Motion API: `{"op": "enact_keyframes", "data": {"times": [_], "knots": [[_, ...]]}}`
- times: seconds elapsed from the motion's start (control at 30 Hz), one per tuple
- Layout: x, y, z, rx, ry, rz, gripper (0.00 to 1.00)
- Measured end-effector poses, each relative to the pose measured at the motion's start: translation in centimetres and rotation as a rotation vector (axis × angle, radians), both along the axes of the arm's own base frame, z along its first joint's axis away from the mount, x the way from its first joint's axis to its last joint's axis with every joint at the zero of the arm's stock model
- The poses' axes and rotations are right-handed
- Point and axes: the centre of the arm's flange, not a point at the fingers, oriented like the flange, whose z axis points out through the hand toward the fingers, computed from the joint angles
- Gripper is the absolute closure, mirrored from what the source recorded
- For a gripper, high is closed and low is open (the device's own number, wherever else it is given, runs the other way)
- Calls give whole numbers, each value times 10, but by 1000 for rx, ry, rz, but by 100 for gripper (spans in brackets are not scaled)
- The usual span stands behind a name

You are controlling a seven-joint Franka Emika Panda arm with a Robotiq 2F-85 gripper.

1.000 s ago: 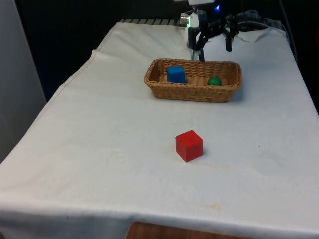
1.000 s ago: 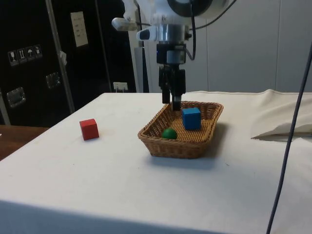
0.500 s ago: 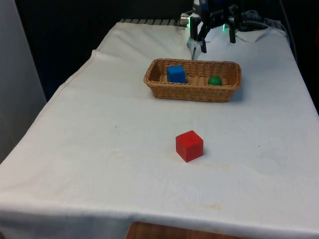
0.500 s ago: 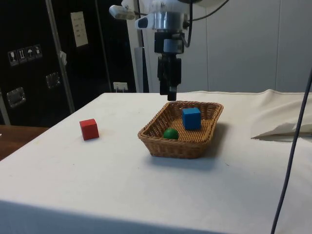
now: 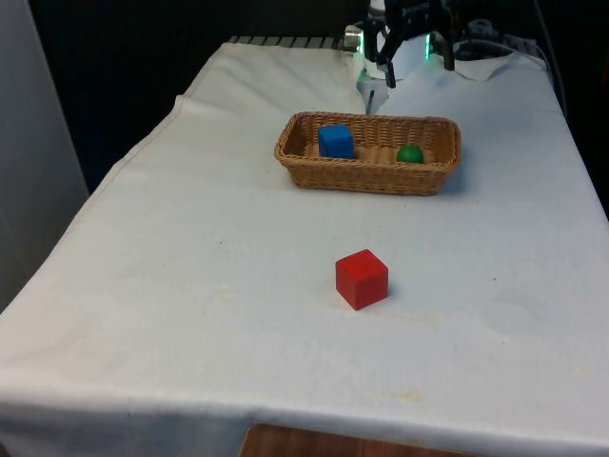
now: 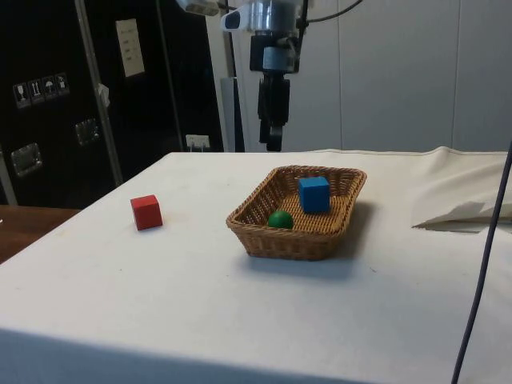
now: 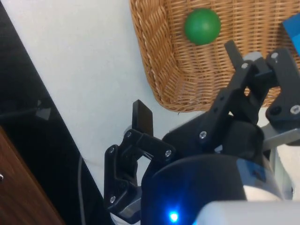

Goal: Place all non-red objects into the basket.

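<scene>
Gripper (image 6: 273,138) raised over wicker basket (image 6: 264,229), fingers spread, holding nothing. Blue cube (image 6: 314,194), green ball (image 6: 279,219) inside; red cube (image 6: 146,212) on cloth.

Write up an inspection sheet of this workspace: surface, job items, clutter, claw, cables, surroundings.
Surface: table under a white cloth, lightly creased.
Job's things: blue cube and green ball lie apart inside the wicker basket; red cube sits on the cloth outside it, nearer the front camera.
Clutter: nothing seen.
Claw: claw hangs above the basket's far side, open, holding nothing.
Cables: a dark cable hangs at the side view's right edge.
Surroundings: dark cabinets and a pale wall in the side view.
</scene>
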Motion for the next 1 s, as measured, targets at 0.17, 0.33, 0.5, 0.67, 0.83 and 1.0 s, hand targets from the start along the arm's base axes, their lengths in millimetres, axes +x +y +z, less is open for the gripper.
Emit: {"op": "enact_keyframes", "data": {"times": [0.17,0.33,0.5,0.67,0.83,1.0], "knots": [[0,0,3,4,-1,-24,0],[1,0,6,9,-1,-61,0],[2,0,7,12,0,-83,0],[4,0,8,12,3,-108,0],[10,-1,8,0,5,-131,0],[15,-1,7,-21,7,-147,0]]}}
